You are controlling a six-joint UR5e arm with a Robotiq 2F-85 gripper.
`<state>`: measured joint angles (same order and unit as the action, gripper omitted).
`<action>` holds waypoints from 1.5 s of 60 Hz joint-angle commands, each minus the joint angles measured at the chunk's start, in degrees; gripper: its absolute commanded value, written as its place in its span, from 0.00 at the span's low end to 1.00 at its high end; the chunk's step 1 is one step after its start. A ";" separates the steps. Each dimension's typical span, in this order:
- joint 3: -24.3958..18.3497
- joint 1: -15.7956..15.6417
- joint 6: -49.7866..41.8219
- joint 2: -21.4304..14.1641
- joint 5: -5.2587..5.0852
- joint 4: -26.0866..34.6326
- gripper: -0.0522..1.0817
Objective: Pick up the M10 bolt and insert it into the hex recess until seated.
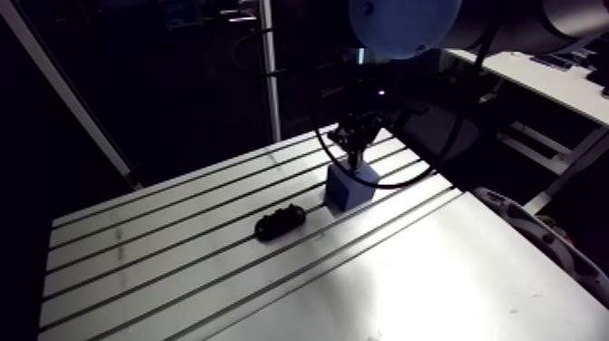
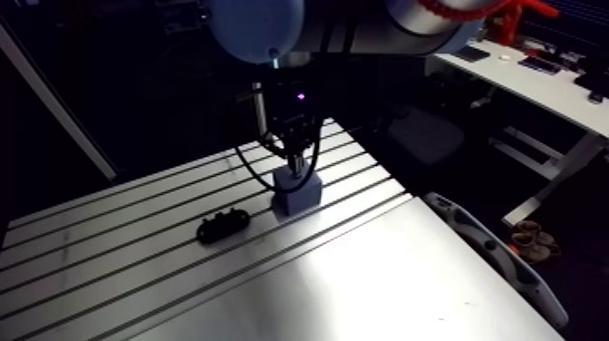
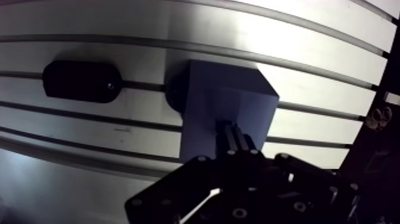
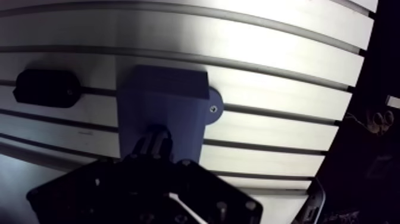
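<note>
A blue block [image 1: 349, 189] with a mounting ear stands on the slotted table [image 1: 163, 263], bolted down at the ear [image 4: 212, 109]. My gripper [image 3: 236, 138] comes straight down on the block's top face, its two fingers close together. At the fingertips a dark rounded piece, the M10 bolt [image 4: 156, 128], meets the block's top where the recess lies. Most of the bolt and the recess are hidden by the fingers. In the arm view the gripper [image 2: 294, 163] sits right on the block [image 2: 296, 193].
A black oval holder [image 1: 279, 222] lies on the table beside the block, a short way off, also seen in the wrist view [image 3: 81, 81]. A smooth metal sheet [image 1: 435, 281] covers the table's near side. The table edge runs just beyond the block.
</note>
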<state>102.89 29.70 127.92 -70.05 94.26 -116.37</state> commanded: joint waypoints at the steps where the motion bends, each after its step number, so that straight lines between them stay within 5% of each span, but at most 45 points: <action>1: 0.07 0.01 0.01 0.14 -0.08 -0.13 1.00; 90: 0.07 -0.08 0.28 1.02 0.09 -0.31 1.00</action>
<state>102.93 29.65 128.13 -69.18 94.35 -116.68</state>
